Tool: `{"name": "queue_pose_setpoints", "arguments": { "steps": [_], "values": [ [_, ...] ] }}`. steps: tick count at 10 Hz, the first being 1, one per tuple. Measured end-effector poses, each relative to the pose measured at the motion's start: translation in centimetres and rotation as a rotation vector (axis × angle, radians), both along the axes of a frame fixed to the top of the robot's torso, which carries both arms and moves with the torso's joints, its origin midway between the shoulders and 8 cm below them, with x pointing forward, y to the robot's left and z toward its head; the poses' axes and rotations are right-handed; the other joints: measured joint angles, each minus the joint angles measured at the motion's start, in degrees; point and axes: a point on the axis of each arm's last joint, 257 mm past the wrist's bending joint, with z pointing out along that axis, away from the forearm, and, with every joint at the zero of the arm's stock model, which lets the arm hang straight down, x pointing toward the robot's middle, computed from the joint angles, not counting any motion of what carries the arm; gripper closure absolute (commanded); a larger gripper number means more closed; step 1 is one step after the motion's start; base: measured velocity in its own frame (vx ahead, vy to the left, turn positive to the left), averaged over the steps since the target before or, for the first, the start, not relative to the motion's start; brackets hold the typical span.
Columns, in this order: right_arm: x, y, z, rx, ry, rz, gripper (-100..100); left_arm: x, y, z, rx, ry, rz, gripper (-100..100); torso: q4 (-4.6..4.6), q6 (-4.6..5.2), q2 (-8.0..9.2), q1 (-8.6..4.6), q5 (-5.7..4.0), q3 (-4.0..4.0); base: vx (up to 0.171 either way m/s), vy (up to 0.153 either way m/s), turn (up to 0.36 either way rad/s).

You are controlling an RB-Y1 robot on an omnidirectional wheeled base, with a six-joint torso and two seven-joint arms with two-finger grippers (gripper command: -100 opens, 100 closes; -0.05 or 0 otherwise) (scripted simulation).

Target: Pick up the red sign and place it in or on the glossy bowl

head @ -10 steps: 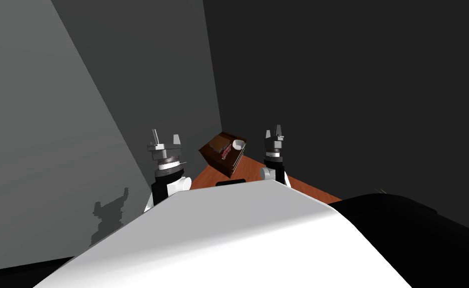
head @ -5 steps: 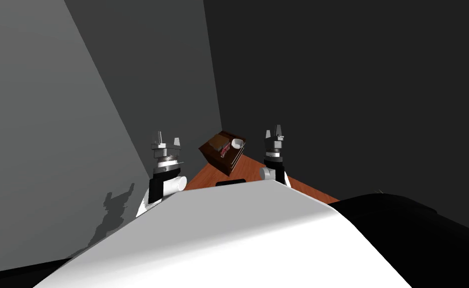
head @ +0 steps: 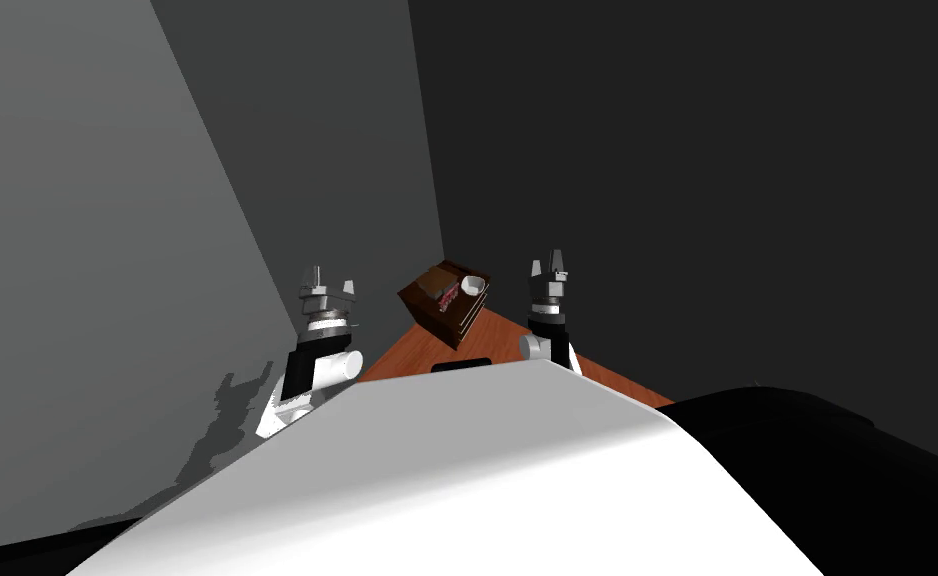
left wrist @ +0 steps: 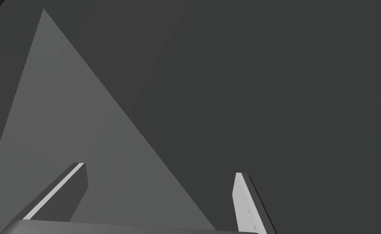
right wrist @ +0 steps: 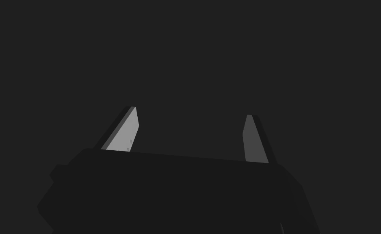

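Dim render, left wall (head: 87, 250) lit grey, right wall (head: 717, 150) nearly black, crisp arm shadow (head: 222, 425) at left

The left gripper (left wrist: 159, 168) holds its two fingers (left wrist: 244, 203) wide apart, with open space between the blades. Seen from the middle of that gap, one finger stands at 3 o'clock, its pale flat face lit. The other finger (left wrist: 70, 189) is at 9 o'clock, leaning inward, dark-sided with a thin bright edge. Both rise from the grey body (left wrist: 124, 227).
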Motion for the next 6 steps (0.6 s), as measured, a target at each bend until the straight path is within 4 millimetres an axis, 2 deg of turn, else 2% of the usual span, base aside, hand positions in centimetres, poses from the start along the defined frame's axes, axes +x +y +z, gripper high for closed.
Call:
{"name": "queue_pose_setpoints", "arguments": {
  "steps": [1,6],
  "values": [
    [0.0,0.0,0.0,0.0,0.0,0.0,0,0.3,1.7,-1.1,-0.016,0.037,0.018,-100,0.01,-0.01,0.03,-0.03,-0.01,0.02,-0.056,-0.07,0.035],
    [0.0,0.0,0.0,0.0,0.0,0.0,0,1.7,6.4,-5.0,-0.088,0.168,0.074,-100,-0.02,0.01,-0.12,0.01,0.0,-0.06,-0.046,-0.074,0.035]
  ]
}}
